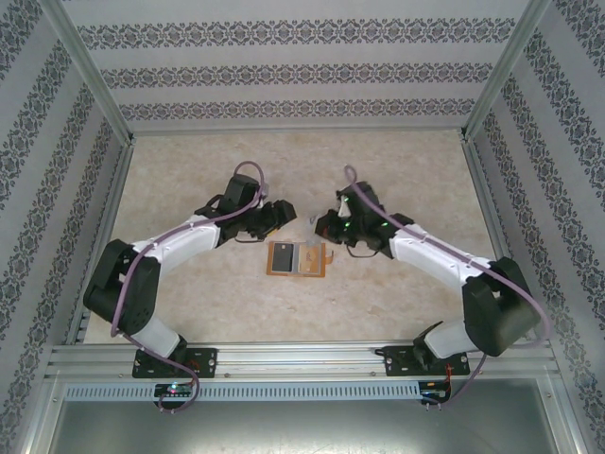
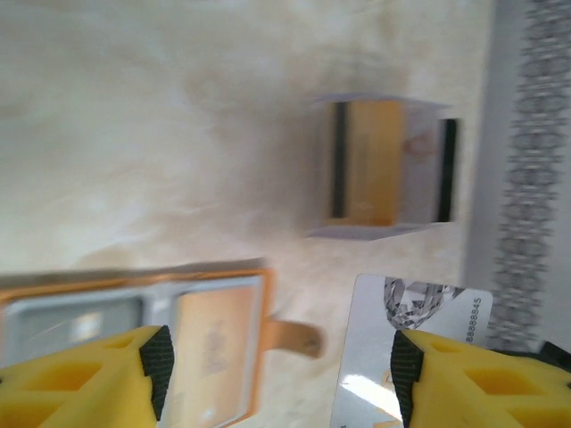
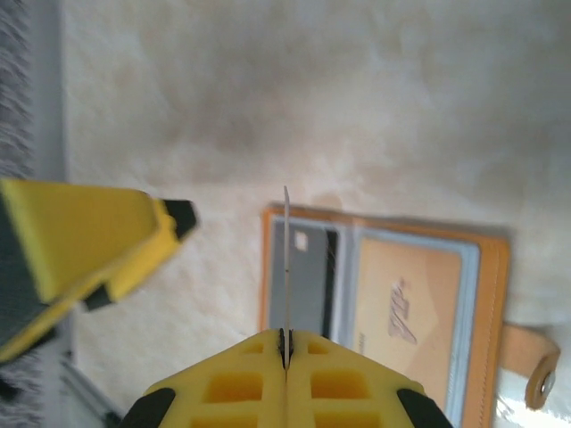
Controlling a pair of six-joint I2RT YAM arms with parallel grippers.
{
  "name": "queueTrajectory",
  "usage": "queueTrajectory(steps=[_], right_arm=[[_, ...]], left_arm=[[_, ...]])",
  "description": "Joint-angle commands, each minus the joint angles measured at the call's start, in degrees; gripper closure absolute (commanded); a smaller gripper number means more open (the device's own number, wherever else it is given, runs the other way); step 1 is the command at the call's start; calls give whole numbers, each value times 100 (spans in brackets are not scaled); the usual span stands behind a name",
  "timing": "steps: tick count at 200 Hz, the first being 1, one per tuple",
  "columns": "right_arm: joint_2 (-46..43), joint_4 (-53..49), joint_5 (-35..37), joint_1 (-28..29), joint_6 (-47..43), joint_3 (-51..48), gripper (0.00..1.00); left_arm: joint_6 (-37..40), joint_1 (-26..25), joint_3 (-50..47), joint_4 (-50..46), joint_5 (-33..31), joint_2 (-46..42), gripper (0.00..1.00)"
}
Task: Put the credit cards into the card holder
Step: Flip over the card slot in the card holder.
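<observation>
Right wrist view is showing the right gripper (image 3: 285, 334) pinching a thin pale plastic card (image 3: 286, 241), not yet pocketed, above the open orange-tan leather-look card holder (image 3: 489, 285), while the left gripper (image 2: 281, 361) is gaping wide, empty.

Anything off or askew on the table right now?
Nothing spilled or damaged. The card holder lies open and flat; the right hand pinches a card on edge close to it.

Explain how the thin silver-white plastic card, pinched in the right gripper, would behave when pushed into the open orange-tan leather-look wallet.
The thin silver-white plastic card stands straight in the shut right gripper, so probably stiff, flexing little. Its glossy face suggests it may slip. The open orange-tan leather-look wallet lies unheld, so it might slide when pushed.
</observation>
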Motion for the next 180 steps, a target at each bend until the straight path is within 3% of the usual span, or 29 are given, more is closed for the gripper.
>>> queueTrajectory(steps=[1,66,180], right_arm=[[245,-296,1024,228,-201,-247,97],[412,-164,1130,309,-365,-509,97],[528,-198,1239,341,-330,-597,97]], left_arm=[[752,16,-244,-1160,-577,-8,32],[900,13,-431,-1176,-533,232,32],[931,-4,-355,-898,-38,795,43]])
